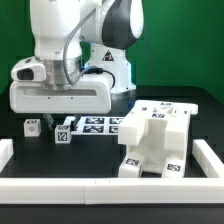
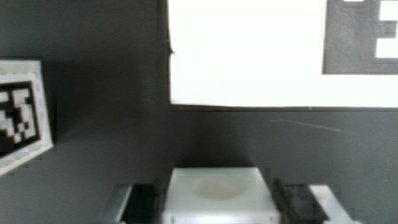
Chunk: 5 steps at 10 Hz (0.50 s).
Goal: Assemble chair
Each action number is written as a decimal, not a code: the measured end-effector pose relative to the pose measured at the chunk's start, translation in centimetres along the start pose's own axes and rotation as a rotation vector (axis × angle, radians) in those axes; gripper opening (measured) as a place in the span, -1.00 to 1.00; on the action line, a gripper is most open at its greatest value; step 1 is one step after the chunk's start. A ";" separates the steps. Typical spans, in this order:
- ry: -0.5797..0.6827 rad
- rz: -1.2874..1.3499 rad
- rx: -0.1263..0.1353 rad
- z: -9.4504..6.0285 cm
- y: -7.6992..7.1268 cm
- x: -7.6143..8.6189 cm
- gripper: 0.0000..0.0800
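Nearest, a small white part [image 2: 222,195] fills the gap between the jaws; they are not clenching it, though whether they are opening cannot be told; the part-built chair [image 1: 155,140] stands on the surface [image 1: 100,150] at the exterior view's right; step judged: fetching a loose part; next move calls for a firm hold, then alignment with the chair.

The white robot arm [image 1: 70,30] runs off the frame's upper edge. The thin white marker board [image 1: 100,124] is partly hidden behind the chunky white plastic chair [image 1: 155,140]. The wrist view's edge cuts a black-and-white square tag [image 2: 18,112].
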<state>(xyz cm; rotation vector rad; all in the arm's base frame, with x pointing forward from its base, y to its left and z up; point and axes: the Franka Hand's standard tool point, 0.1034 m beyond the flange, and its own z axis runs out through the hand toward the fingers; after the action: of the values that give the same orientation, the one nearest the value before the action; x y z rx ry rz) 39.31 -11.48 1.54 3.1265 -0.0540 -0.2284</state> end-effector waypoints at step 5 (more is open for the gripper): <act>-0.009 -0.001 0.004 0.0 -0.1 0.0 0.60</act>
<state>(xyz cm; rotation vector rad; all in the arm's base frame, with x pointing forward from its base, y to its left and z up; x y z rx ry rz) 39.33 -11.38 1.57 3.1300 -0.0535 -0.2420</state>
